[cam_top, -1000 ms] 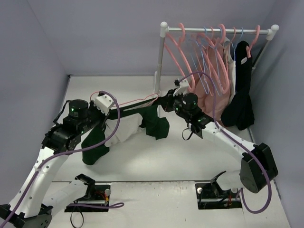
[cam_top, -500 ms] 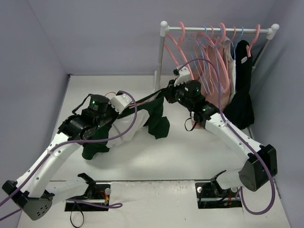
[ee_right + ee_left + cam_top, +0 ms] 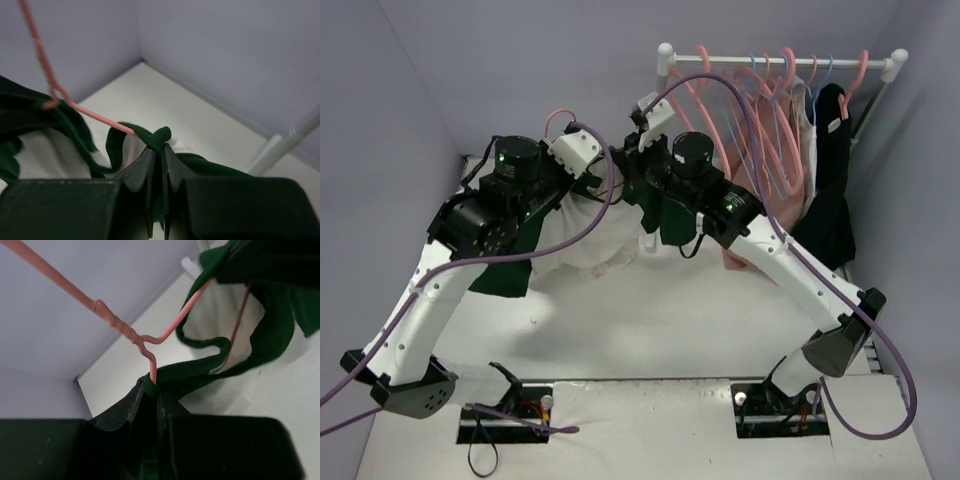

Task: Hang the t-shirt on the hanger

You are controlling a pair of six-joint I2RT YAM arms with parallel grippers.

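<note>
Holding t-shirt [image 3: 605, 245] aloft, hanger [image 3: 120, 326] threaded through neck opening, hook poking out at 11 o'clock. My left gripper [image 3: 150, 390] pinched tight on green neck trim, right beside hanger stem. My right gripper [image 3: 161, 144] clamped shut on a fold of trim too. Shirt bunched: cream body sagging at 6 o'clock, green sleeves dangling. Judging this as seating step. Next: spread collar over hanger shoulders, keep clear of rack [image 3: 780, 62] at 2 o'clock.
</note>
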